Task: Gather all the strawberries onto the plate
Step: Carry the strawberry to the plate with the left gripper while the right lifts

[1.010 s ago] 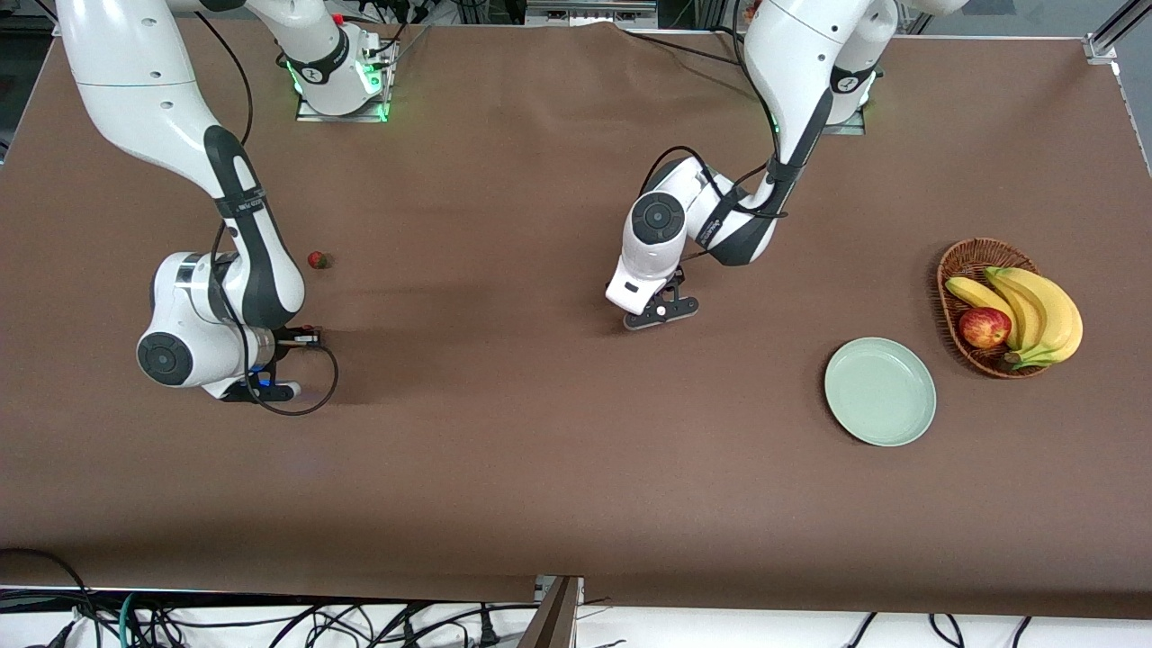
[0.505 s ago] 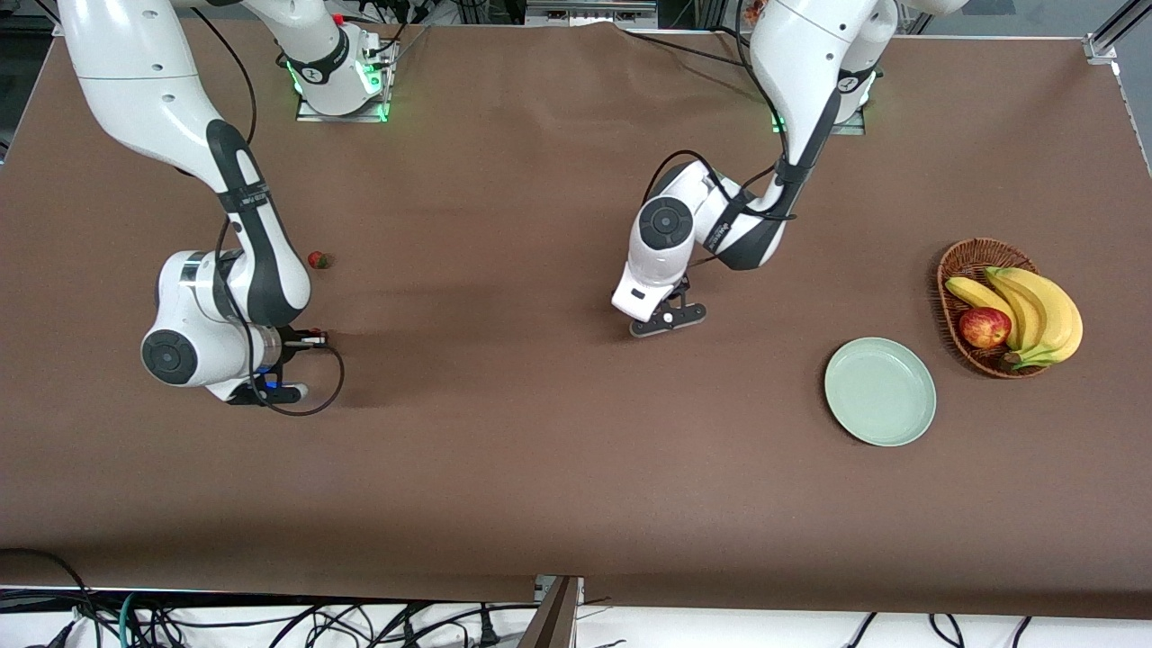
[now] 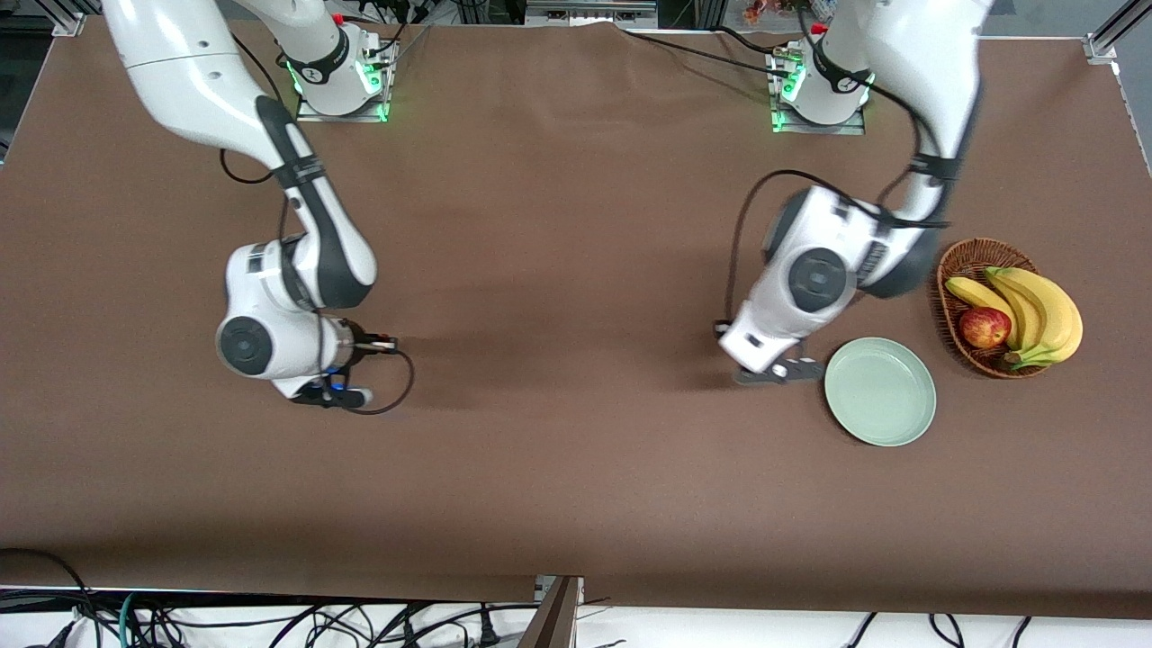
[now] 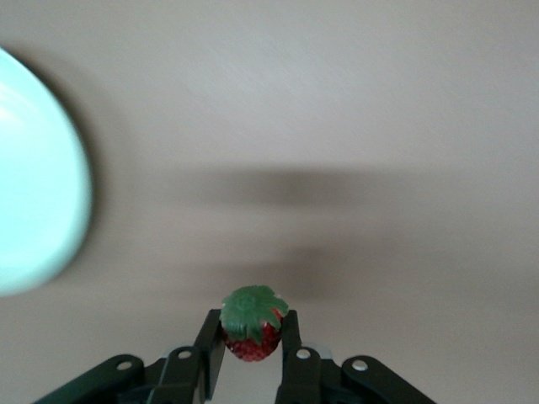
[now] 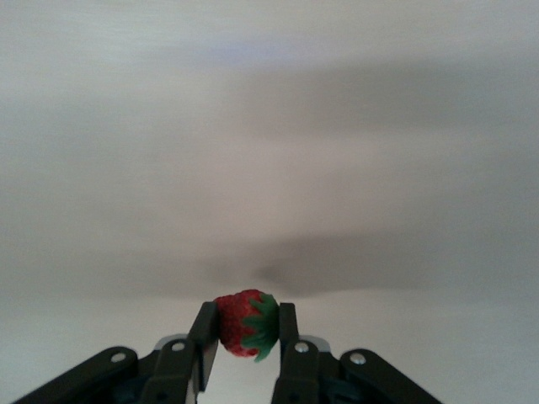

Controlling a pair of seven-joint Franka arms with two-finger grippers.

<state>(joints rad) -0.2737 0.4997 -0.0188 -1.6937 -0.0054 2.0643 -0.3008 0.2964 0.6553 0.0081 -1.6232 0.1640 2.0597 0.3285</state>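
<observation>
My left gripper [image 3: 781, 369] is shut on a small red strawberry with a green top [image 4: 253, 326] and holds it over the table beside the pale mint-green plate's [image 3: 880, 391] rim. The plate's edge also shows in the left wrist view [image 4: 34, 210]. My right gripper [image 3: 333, 394] is shut on a second strawberry [image 5: 246, 324] above bare table toward the right arm's end. Neither held berry shows in the front view. A third strawberry is not in view. The plate holds nothing.
A brown wicker basket [image 3: 967, 261] with bananas [image 3: 1035, 306] and a red apple [image 3: 984, 327] stands beside the plate, toward the left arm's end. A brown cloth covers the table.
My left arm has swung from the table's middle to beside the plate, carrying its strawberry. My right arm has moved toward the middle and now covers the spot where a strawberry lay.
</observation>
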